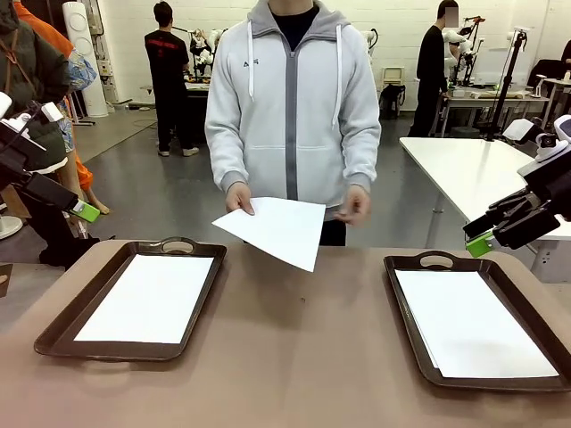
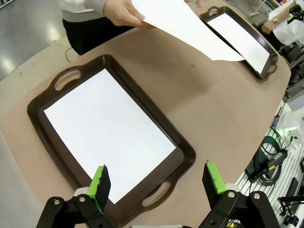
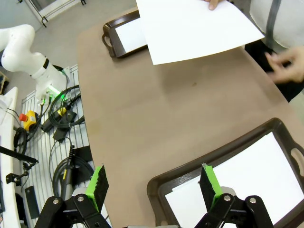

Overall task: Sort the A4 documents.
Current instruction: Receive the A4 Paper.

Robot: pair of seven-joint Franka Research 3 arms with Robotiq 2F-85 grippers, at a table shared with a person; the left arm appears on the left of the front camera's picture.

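Observation:
A person at the far side holds out one white A4 document [image 1: 278, 229] over the table's far middle, pinched in one hand [image 1: 239, 198]; the sheet also shows in the wrist views [image 2: 183, 23] [image 3: 194, 26]. More white sheets lie in the left brown tray [image 1: 152, 299] [image 2: 107, 130] and in the right brown tray [image 1: 470, 323] [image 3: 237, 183]. My left gripper [image 1: 78, 210] hangs open, raised off the table's left edge, above the left tray's near end [image 2: 159, 183]. My right gripper [image 1: 486, 234] is open too, raised at the right above the right tray's corner [image 3: 152, 183]. Neither holds anything.
The left tray [image 1: 53, 330] and right tray [image 1: 406, 312] rest on a brown tabletop [image 1: 294, 357] with bare room between them. The person's other hand [image 1: 355, 207] hovers at the far edge. Cables and gear lie beside the table [image 3: 52, 118].

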